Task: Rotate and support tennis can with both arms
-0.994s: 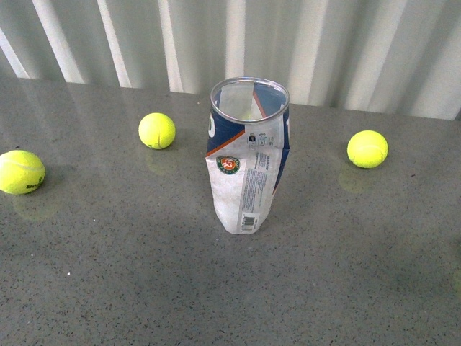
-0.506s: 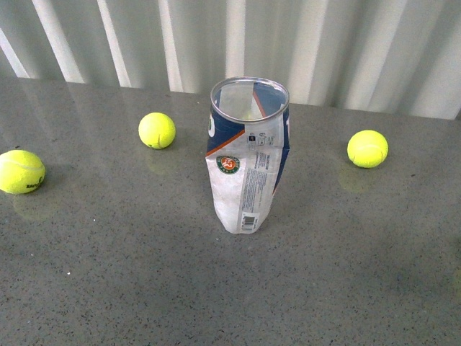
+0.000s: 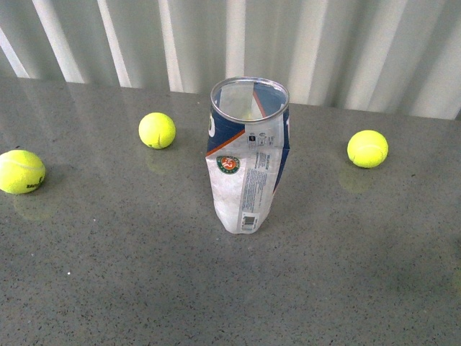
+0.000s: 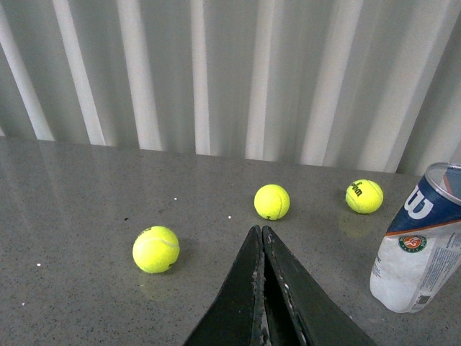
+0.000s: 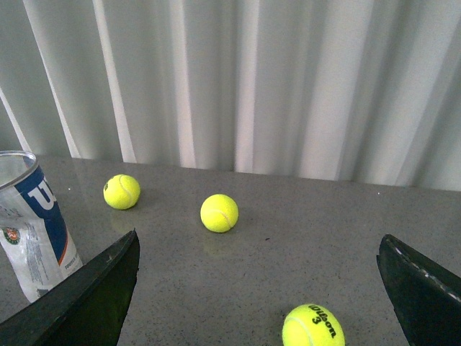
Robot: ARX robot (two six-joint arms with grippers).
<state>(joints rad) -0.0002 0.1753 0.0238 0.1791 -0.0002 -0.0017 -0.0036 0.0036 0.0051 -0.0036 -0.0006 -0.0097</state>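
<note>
On the table (image 3: 108, 288), well ahead of both grippers, stands the can (image 3: 247, 162), upright, open rim up, untouched. Shows no shift against the two earlier front pictures: same spot, same label facing forward, same three balls around it, no arm in the front view. Means, as a judgement, that the rotating and supporting has not begun and both arms have yet to reach in. From the left wrist, shows the left gripper (image 4: 262, 288) clenched, fingers pressed together into one wedge, holding nothing, with the can off to one side of the tips and apart from them. Shows three balls beyond those tips: one near (image 4: 155, 249), two further off (image 4: 272, 202) (image 4: 364, 196). From the right wrist, shows the right gripper (image 5: 259, 288) spread wide and released, one finger at each edge of the picture, nothing between them but bare table and a ball (image 5: 312, 326). Places the can just beyond one right finger, not inside the span. Calls, probably, for the left fingers to part before either side can brace the can's wall.
</note>
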